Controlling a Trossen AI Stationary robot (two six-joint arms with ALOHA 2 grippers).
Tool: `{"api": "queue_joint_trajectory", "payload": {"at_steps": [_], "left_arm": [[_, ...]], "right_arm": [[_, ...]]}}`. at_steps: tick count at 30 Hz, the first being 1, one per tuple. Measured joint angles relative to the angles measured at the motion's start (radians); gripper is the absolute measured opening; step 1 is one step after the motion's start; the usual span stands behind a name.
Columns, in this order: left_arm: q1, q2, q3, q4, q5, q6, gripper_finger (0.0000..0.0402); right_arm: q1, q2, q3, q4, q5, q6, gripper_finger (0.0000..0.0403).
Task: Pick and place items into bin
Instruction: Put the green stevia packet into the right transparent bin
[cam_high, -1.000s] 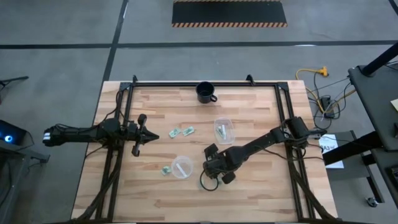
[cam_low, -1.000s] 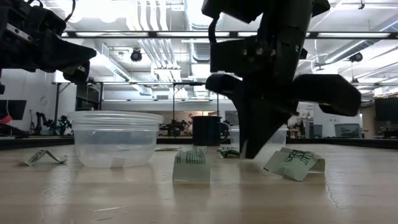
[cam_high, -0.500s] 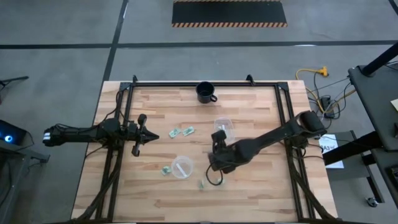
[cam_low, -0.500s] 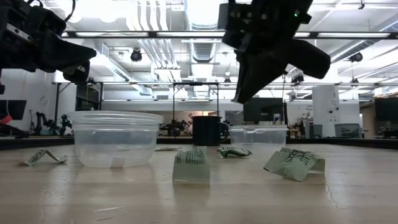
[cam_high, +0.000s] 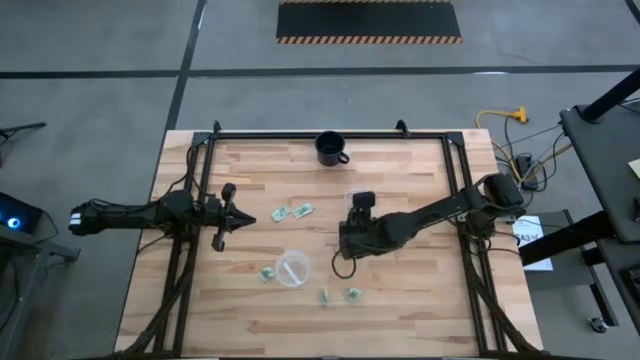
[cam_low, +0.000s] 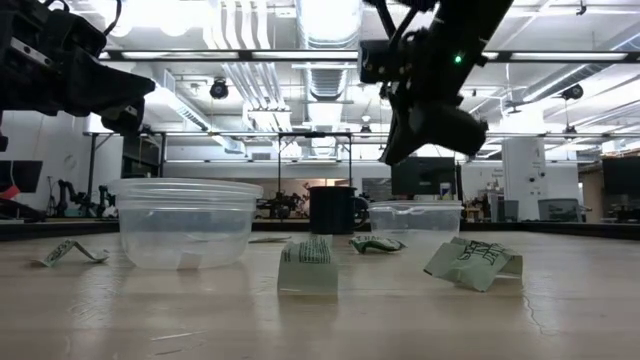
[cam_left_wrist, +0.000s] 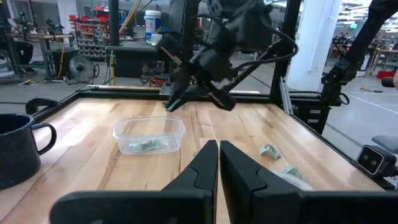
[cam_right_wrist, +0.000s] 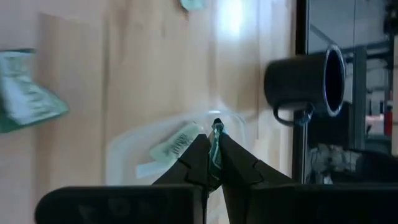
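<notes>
My right gripper (cam_right_wrist: 213, 154) is shut on one small light-green wrapped item (cam_right_wrist: 216, 138). It hangs above the clear rectangular bin (cam_right_wrist: 134, 155), which has pieces (cam_right_wrist: 175, 144) lying in it. In the left wrist view my right gripper (cam_left_wrist: 176, 99) slants down over that bin (cam_left_wrist: 149, 134). More items lie flat on the table: two left of the bin (cam_high: 292, 212), one beside the round bowl (cam_high: 267, 273), two near the front edge (cam_high: 338, 295). My left gripper (cam_left_wrist: 218, 163) is shut, level and holding nothing at the table's left (cam_high: 244, 216). My right gripper pinches the green wrapped item between its two fingertips, and the item's end (cam_right_wrist: 217, 129) sticks out just past them. The fingers slant down from the table's near side toward the bin. The item is lifted clear of the table, over the bin's opening.
A black mug (cam_high: 331, 149) stands at the table's far edge, beyond the bin. A clear round bowl (cam_high: 292, 268) sits left of the right arm, toward the front. Black frame rails (cam_high: 462, 180) run along the table's sides.
My right gripper has risen from the table near the front edge and gone toward the far edge, over the bin. It stays shut and has turned about as it went. Two wrapped pieces near the front edge, which the arm covered, now show.
</notes>
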Motion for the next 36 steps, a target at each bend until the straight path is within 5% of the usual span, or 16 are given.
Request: {"api": "queue_joint_trajectory", "payload": {"at_steps": [36], "left_arm": [[0.0,0.0,0.0,0.0,0.0,0.0,0.0]], "right_arm": [[-0.091,-0.006,-0.021,-0.065,-0.001,0.079,0.0015]]}}
